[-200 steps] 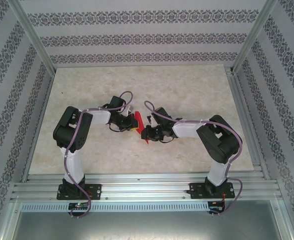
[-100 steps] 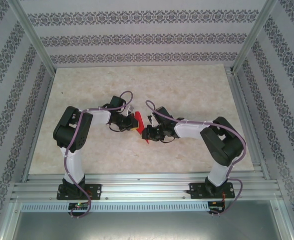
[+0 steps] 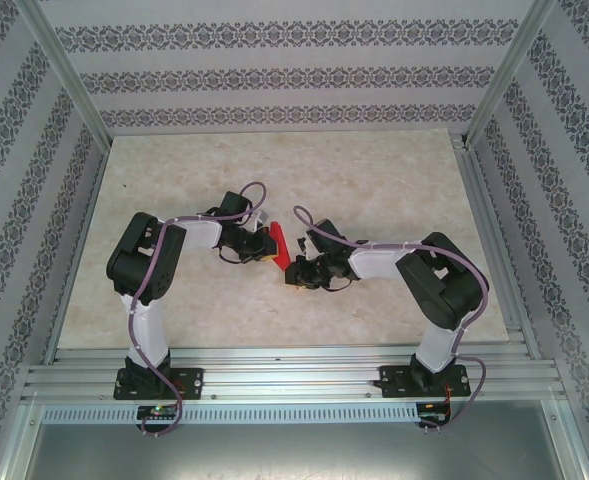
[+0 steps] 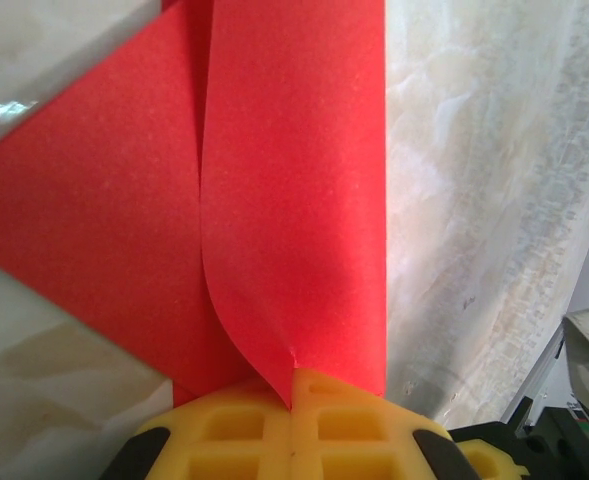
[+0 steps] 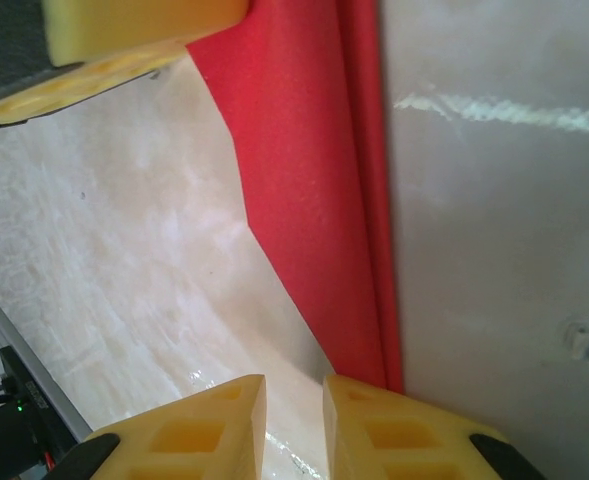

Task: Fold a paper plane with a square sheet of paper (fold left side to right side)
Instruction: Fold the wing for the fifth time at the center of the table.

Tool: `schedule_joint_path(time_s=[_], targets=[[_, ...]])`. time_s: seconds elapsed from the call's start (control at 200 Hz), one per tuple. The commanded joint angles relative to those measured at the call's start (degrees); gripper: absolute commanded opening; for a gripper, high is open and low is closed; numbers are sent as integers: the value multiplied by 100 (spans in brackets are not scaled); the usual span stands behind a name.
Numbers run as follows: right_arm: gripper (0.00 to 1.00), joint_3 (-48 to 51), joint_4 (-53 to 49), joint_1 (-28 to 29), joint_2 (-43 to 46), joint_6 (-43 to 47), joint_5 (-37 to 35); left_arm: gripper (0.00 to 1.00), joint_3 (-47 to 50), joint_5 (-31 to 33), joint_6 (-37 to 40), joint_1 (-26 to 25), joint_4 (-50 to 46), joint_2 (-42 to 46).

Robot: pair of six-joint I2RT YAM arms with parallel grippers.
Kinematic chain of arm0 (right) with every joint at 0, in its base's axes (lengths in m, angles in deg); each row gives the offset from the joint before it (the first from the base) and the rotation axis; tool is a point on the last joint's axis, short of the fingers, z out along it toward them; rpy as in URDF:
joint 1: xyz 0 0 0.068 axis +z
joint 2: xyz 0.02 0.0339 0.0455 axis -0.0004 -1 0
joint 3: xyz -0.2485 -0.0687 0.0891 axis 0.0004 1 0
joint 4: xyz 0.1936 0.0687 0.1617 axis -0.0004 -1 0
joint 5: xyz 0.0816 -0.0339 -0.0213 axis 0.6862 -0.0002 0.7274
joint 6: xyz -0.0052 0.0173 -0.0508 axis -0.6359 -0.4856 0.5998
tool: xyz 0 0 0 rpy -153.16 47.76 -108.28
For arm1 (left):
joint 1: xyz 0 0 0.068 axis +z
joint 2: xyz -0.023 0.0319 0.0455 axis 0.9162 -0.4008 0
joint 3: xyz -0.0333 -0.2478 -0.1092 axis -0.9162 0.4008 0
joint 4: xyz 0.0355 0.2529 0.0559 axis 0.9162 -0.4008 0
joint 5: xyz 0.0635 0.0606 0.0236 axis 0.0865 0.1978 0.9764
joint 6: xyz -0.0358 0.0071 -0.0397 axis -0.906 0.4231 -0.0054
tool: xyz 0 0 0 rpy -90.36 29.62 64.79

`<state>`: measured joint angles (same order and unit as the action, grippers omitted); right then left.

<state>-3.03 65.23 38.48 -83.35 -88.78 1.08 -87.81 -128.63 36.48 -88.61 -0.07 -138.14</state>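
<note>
Pinching a raised flap of the sheet of paper (image 4: pixel 294 200) in the left claw (image 4: pixel 292 388), mid-worktop (image 3: pixel 374 180), with the right claw (image 5: pixel 294 395) sitting slightly spread at the sheet's 5 o'clock, gripping nothing. Probably handling as light, limp and crease-prone, so favouring a gentle hold at the thin free edge.

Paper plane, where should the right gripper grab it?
Probably the layered long edge of the paper plane, near the right gripper, coming in from that end. The folds stack thin and flat there, and the left gripper pinches a flap partway along the left side.
</note>
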Motion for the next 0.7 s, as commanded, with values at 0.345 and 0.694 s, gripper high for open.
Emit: schedule_joint_path(time_s=[0.345,0.694], targets=[[23,136,-203,-182,344,7,-9,0,-26,685,193,82,-212,-378],[24,-582,-994,-81,332,587,-328,0,-37,652,173,87,-168,-448]])
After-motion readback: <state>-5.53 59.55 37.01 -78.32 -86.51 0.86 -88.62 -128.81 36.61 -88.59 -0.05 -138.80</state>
